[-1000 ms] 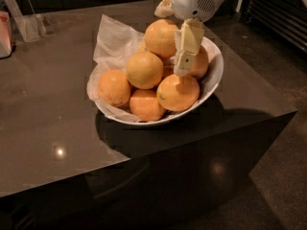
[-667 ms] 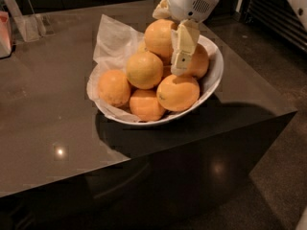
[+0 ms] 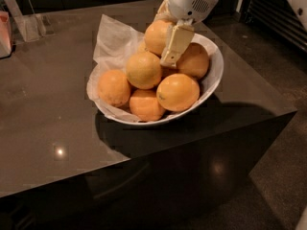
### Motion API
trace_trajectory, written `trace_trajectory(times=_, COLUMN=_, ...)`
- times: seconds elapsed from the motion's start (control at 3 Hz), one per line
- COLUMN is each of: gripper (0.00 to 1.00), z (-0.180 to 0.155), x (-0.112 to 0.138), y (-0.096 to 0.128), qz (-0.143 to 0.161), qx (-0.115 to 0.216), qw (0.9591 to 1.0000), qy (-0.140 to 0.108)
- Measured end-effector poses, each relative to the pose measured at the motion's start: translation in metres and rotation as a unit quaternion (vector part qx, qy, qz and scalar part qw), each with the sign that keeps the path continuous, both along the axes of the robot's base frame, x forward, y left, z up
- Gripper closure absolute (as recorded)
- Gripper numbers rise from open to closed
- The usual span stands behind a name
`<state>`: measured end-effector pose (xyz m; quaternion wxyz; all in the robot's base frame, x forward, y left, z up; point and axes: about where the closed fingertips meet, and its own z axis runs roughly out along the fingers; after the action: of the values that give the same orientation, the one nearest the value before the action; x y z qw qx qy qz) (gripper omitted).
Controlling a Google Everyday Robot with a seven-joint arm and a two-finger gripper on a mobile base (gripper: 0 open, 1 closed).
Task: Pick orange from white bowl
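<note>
The white bowl [image 3: 217, 65] stands on the dark tabletop near its right front corner, lined with crumpled white paper [image 3: 113, 38] and heaped with several oranges. The orange [image 3: 154, 34] is the topmost fruit, at the back of the heap. My gripper [image 3: 164, 41] comes down from the top of the view and is closing around it. One cream finger [image 3: 175, 44] lies across its right front, and the other shows only partly behind it. A paler yellowish fruit [image 3: 143, 70] sits just below to the left.
Other oranges fill the bowl's front [image 3: 177, 92] and left [image 3: 114, 87]. A clear container [image 3: 29, 26] and a pink object [image 3: 5, 32] stand at the far left. The table's edge [image 3: 268, 110] drops off just right of the bowl. A dark slatted unit [image 3: 273, 13] is at the right.
The gripper has shifted slightly left and down. The oranges have not moved.
</note>
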<state>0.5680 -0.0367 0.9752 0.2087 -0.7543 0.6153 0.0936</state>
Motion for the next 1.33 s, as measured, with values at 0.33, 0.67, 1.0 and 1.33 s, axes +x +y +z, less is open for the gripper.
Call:
trace_trajectory(times=0.33, gripper=0.66, z=0.000, x=0.000, y=0.000, qz=0.000, qx=0.000, qw=1.0000, qy=0.000)
trace_trajectory(times=0.67, gripper=0.89, z=0.000, x=0.000, y=0.000, qz=0.000, qx=0.000, qw=1.0000, qy=0.000)
trace_trajectory(times=1.0, gripper=1.00, z=0.019, x=-0.005, y=0.005, qz=0.006, qx=0.011, qw=0.9994, qy=-0.032)
trace_trajectory(times=1.33, gripper=1.00, z=0.030, x=-0.016, y=0.002, qz=0.011, qx=0.048, qw=0.9979, qy=-0.041)
